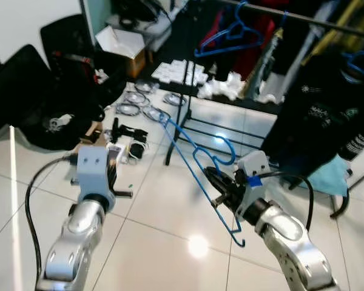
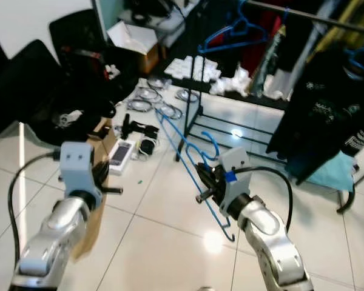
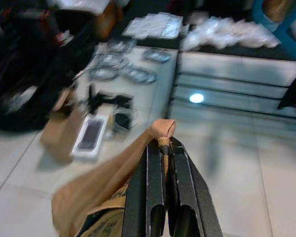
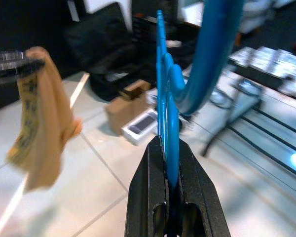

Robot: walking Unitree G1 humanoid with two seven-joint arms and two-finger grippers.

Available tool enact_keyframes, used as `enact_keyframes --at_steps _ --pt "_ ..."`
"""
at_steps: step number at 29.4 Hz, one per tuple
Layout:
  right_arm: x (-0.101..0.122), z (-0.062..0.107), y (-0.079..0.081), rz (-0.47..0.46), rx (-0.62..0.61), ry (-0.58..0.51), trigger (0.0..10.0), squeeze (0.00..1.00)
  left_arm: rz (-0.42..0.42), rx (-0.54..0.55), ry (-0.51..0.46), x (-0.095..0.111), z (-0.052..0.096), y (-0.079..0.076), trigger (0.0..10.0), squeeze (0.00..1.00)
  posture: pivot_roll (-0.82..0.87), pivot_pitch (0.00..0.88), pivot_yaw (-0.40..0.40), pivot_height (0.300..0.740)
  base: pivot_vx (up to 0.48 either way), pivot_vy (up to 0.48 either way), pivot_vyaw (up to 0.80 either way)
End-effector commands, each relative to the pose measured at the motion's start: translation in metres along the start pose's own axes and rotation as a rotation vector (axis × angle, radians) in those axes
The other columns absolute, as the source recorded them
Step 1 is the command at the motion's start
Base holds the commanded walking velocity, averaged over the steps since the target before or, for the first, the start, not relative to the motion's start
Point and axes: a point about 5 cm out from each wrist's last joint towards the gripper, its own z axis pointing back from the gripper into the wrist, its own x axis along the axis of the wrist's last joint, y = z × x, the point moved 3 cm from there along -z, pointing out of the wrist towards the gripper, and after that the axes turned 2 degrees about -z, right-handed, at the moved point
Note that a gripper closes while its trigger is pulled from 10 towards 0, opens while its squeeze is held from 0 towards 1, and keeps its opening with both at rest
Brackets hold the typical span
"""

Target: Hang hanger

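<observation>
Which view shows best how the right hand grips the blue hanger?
The right wrist view: the right hand has both fingers shut on the blue hanger, seen edge-on. The left eye view shows the whole hanger and its hook tilted above the floor. The right eye view shows much the same.

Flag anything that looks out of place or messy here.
Clutter lies on the tiled floor beside the clothes rack: coiled cables, a small box and dark gadgets. The left gripper pinches a tan piece of cloth, odd for hanging the blue hanger.

Hanger (image 1: 197, 167) before clothes rack (image 1: 303, 21)
</observation>
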Motion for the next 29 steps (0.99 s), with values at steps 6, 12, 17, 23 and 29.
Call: enact_keyframes --at_steps 6,12,17,23,29 --pt "-0.001 0.0 0.01 -0.006 0.038 0.011 10.0 0.0 0.072 0.01 0.052 -0.005 -0.006 0.004 10.0 0.0 -0.07 0.157 -0.019 0.74 0.0 0.0 -0.53" --pt "0.004 0.005 0.013 0.014 0.109 0.023 10.0 0.0 0.177 0.163 0.08 0.006 -0.025 0.032 10.0 0.0 -0.08 0.152 -0.013 0.74 0.0 0.0 0.0" --pt "0.005 0.009 0.014 0.024 0.153 0.042 10.0 0.0 0.201 0.204 0.088 0.014 -0.034 0.038 10.0 0.0 -0.08 0.149 -0.005 0.74 0.0 0.0 0.0" --pt "0.007 0.02 0.019 0.05 0.24 0.071 10.0 0.0 0.37 0.2 0.117 0.021 -0.044 0.024 10.0 0.0 -0.09 0.142 0.001 0.74 0.0 0.0 0.0" --pt "0.011 0.021 0.025 0.061 0.297 0.08 10.0 0.0 0.491 0.167 0.16 0.024 -0.045 0.01 10.0 0.0 -0.08 0.142 -0.002 0.74 0.0 0.0 0.0"
